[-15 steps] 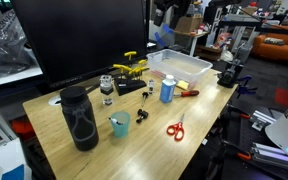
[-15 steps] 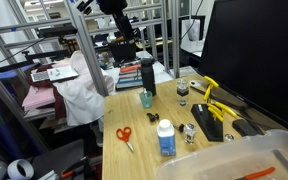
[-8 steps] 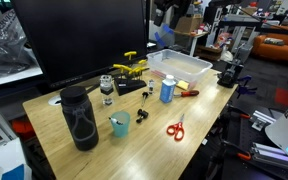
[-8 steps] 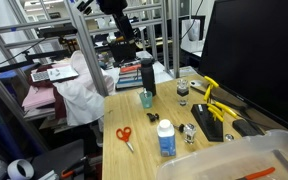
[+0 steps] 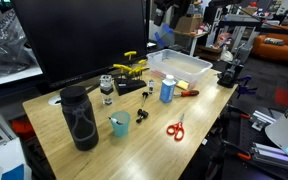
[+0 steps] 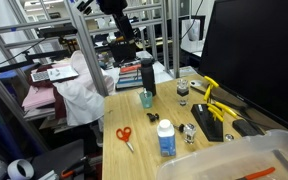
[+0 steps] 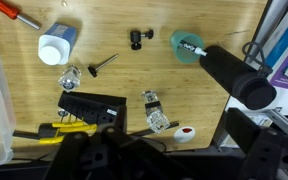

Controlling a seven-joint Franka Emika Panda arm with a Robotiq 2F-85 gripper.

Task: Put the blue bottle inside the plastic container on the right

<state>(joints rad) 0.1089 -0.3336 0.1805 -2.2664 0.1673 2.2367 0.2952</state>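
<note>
The small blue bottle with a white cap (image 5: 167, 90) stands upright on the light wooden tabletop (image 5: 144, 140), outside the wide translucent whitish plastic container (image 5: 181, 67) and near its long wall. A red-handled screwdriver (image 5: 188, 92) lies just beside the bottle. The dark hand (image 6: 127, 29) hangs high over the far end of the tabletop in an exterior view, well apart from the blue bottle (image 6: 166, 138), which is close to the camera there, with the rim of the plastic container (image 6: 234, 158) at the lower edge. Nothing is seen in the hand, but whether its fingers are apart or together I cannot tell, because it is small and dark against the background. In the wrist view the camera looks straight down. The white cap of the blue bottle (image 7: 56, 47) is in the upper left, and only blurred dark parts of the robot fill the bottom edge, so the bottle is far from the hand. Between them lies a small clear jar with a dark cap (image 6: 182, 93).
</note>
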